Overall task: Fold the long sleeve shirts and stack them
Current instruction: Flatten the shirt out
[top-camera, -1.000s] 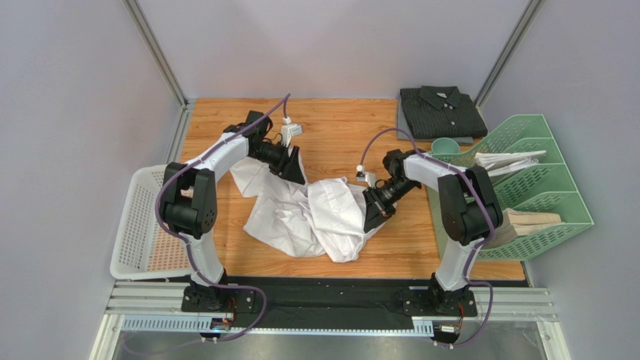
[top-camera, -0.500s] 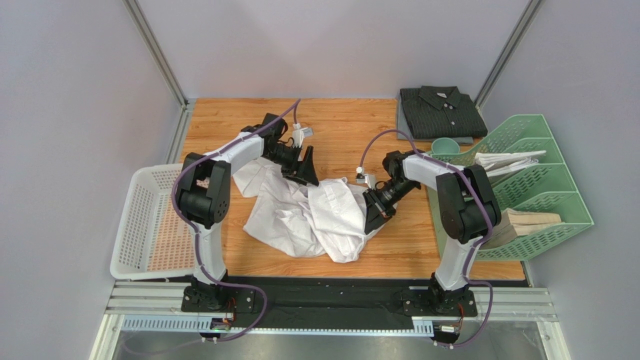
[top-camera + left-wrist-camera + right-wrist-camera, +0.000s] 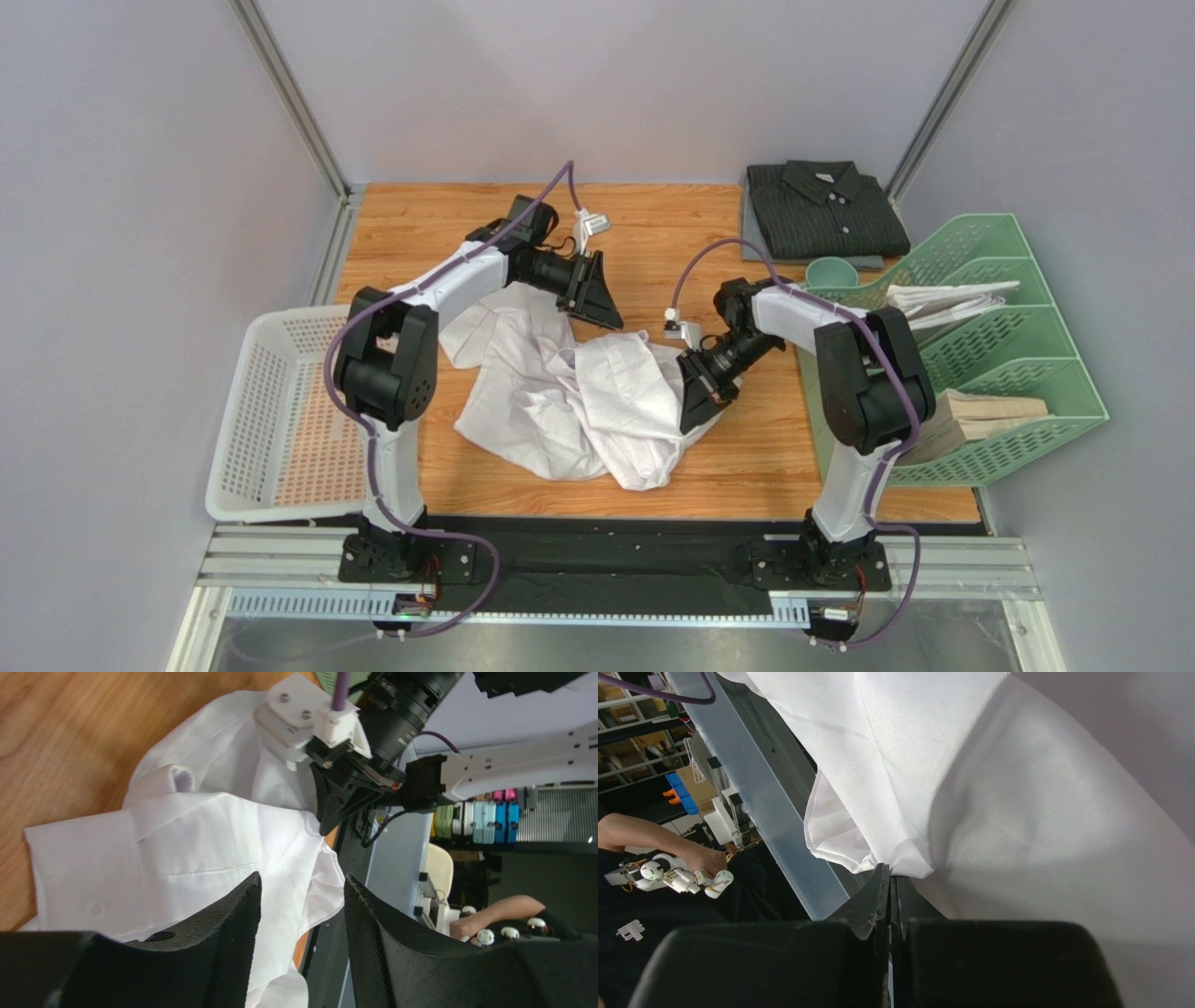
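- Lying crumpled in the middle of the wooden table (image 3: pixel 421 224), the white shirt (image 3: pixel 561 399) is spread in loose folds, with one cuffed sleeve and a button showing in the left wrist view.
- The dark striped shirt (image 3: pixel 825 210) sits folded flat at the far right corner of the table, collar toward the back wall, well apart from the white one.
- The left gripper (image 3: pixel 302 882) hangs over the far edge of the white shirt with its fingers apart. Nothing is between them, and the cloth shows through the gap below.
- The right gripper (image 3: pixel 890 875) has its fingers pressed together on a fold at the right edge of the white shirt, and the cloth drapes away from the pinch.
- A white mesh basket (image 3: pixel 260 420) overhangs the left side of the table.
- A green tiered file tray (image 3: pixel 1031 364) stands along the right side, with white papers (image 3: pixel 947 298) in an upper tier and brown sheets (image 3: pixel 989 413) lower down.
- Plain grey walls (image 3: pixel 631 84) close in the cell, with metal posts (image 3: pixel 288 91) at the far corners.
- A black strip (image 3: pixel 617 539) and a metal rail run along the near edge under both arm bases.
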`<state>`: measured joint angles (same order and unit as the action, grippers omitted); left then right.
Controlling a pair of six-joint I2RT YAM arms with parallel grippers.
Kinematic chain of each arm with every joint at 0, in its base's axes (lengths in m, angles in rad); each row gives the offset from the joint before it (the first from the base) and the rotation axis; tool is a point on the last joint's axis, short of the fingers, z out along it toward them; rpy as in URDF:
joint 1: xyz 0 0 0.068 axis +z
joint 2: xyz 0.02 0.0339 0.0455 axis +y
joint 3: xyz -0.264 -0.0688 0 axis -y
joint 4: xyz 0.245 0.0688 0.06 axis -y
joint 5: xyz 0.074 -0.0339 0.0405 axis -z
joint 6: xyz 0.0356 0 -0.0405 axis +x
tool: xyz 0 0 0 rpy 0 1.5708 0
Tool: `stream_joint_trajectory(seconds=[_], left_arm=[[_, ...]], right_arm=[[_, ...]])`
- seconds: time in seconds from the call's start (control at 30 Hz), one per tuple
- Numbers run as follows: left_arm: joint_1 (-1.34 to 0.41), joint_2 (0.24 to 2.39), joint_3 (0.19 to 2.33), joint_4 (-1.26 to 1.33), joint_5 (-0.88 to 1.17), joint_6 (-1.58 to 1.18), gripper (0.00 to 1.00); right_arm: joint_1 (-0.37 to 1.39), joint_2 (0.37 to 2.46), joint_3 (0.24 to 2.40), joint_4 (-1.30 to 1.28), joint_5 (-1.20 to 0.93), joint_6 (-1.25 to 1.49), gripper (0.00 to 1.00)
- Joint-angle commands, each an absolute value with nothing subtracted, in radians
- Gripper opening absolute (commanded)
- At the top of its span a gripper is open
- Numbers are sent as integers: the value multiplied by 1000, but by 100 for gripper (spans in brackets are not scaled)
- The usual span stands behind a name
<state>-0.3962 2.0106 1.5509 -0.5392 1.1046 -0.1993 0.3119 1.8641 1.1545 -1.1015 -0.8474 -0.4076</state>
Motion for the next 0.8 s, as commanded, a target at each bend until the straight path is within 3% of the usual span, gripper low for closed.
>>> stream_joint_trajectory(seconds=[0.0, 0.13, 0.37, 0.53, 0.77], left_arm=[[-414, 1951, 1566, -531, 1169, -200, 52], [-414, 1863, 1517, -645, 1065, -111, 60], [-414, 1568, 1111, -531, 885, -213, 72], [-413, 1583, 1097, -498, 763, -248, 76], [-413, 1718, 1201, -453, 765, -297, 76]], right_arm=[[316, 1878, 1206, -1091, -850, -397, 0], [314, 1865, 1212, -1089, -845, -396, 0], [290, 1844, 1199, -1085, -861, -399, 0], [290, 1855, 1226, -1083, -887, -387, 0], [290, 1838, 1232, -1089, -884, -390, 0]])
